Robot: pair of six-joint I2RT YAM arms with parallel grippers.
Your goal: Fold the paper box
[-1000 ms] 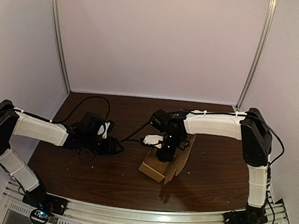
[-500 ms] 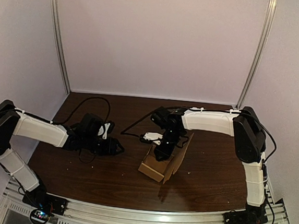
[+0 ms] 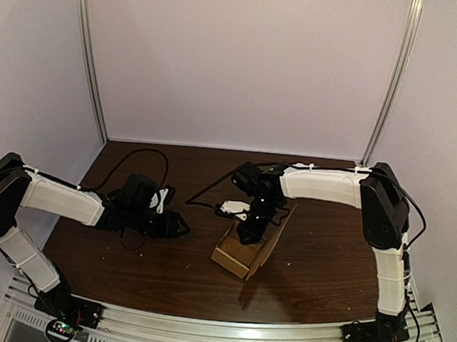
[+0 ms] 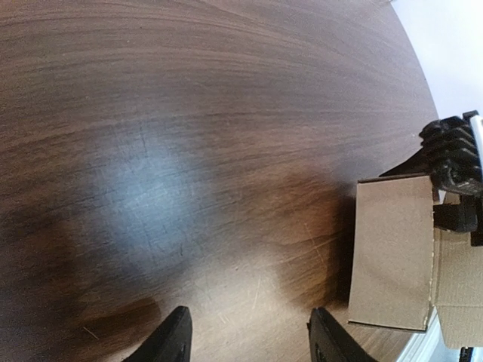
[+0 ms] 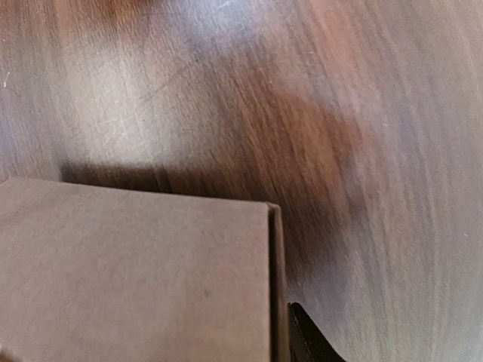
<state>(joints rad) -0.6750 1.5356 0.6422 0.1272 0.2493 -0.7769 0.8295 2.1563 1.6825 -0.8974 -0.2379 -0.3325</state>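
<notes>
A brown cardboard box point(image 3: 239, 254) stands partly folded in the middle of the table, its right flap raised. My right gripper point(image 3: 249, 227) reaches down into it from behind. In the right wrist view a box panel point(image 5: 136, 271) fills the lower left, and one black fingertip point(image 5: 304, 337) sits just outside the panel's folded edge; the other finger is hidden. My left gripper point(image 3: 180, 225) rests low over the table, left of the box, open and holding nothing point(image 4: 249, 341). The left wrist view shows the box's near panel point(image 4: 389, 253) to the right, apart from my fingers.
Black cables point(image 3: 146, 152) loop over the back left of the dark wooden table point(image 3: 316, 267). A white cable clip point(image 3: 231, 210) hangs by the right wrist. Metal uprights point(image 3: 90, 55) and pale walls enclose the table.
My right arm has shifted slightly left and the box's raised right flap has swung inward with it, so the box looks narrower. The left gripper has hardly moved.
</notes>
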